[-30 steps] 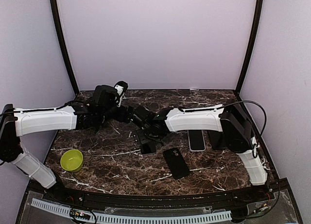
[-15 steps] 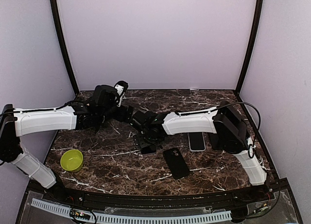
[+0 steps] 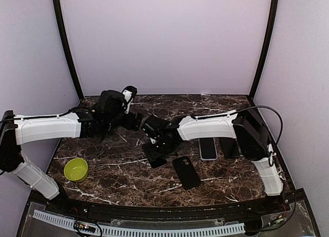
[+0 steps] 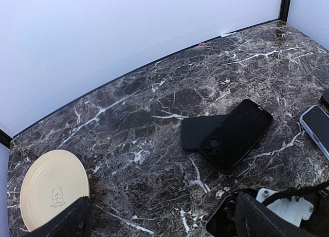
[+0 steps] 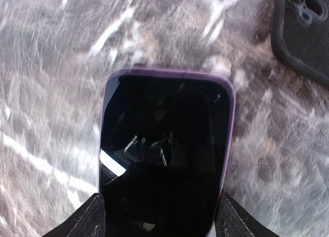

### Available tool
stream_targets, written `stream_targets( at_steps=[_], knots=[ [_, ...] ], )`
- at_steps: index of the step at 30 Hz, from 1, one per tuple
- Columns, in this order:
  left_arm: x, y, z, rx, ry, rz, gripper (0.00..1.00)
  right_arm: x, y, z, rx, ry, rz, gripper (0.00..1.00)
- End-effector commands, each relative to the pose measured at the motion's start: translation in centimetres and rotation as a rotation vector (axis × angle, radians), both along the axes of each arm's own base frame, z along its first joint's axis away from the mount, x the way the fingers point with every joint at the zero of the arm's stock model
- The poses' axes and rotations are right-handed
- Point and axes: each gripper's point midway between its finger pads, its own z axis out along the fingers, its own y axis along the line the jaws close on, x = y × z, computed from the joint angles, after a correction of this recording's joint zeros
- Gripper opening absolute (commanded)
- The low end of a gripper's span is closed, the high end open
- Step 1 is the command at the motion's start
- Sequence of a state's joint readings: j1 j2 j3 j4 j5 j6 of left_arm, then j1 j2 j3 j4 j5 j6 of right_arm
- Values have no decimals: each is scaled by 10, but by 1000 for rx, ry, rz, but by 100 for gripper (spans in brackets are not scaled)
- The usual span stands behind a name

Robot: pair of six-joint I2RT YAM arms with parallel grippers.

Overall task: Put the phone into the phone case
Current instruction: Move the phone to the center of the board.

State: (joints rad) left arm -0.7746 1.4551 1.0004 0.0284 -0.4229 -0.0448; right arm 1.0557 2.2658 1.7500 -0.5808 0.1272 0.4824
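A phone with a black screen and purple rim lies lengthwise between my right gripper's fingers, which press on its two long edges. It stays sharp while the marble around it blurs. In the top view that gripper is at the table's middle, with the phone sticking out toward the front. The black phone case, with a camera cutout, lies flat just right of it and shows in the right wrist view's corner. My left gripper hovers behind, open and empty.
A green bowl sits front left. A cream plate lies near the left gripper. A second phone with a pale rim and a dark flat item rest under the right arm. Walls enclose three sides.
The right gripper's fingers have closed in onto the phone's edges, and the hand has shifted slightly with it. The left arm has not moved.
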Motion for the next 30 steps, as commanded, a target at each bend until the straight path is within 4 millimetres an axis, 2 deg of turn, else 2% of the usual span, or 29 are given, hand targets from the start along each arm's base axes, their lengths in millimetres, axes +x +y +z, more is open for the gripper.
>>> stream_targets(
  at_steps=[1,5,8,11,14,17,20,23,30],
  knots=[
    [-1,-1,31,-43,-56,-11,99,-62,-43,-19,-178,186,105,62],
    [-1,0,31,-40,-60,-7,99,-73,-66,-18,-277,172,99,66],
    [0,1,30,-30,-63,-2,99,-71,-66,-12,-279,150,87,71],
    [1,3,31,-23,-68,4,99,-58,-52,1,-228,93,68,74],
    [8,15,33,-50,-63,50,99,-35,-25,19,-165,6,44,81],
    [17,32,33,-107,-40,98,99,-16,-3,32,-103,-78,26,98],
    [19,37,36,-136,-39,104,99,0,6,41,-64,-149,-15,98],
    [18,37,39,-141,-43,100,99,9,11,39,-41,-147,-41,98],
    [18,35,39,-144,-43,92,99,24,16,15,-57,-110,-83,98]
  ],
)
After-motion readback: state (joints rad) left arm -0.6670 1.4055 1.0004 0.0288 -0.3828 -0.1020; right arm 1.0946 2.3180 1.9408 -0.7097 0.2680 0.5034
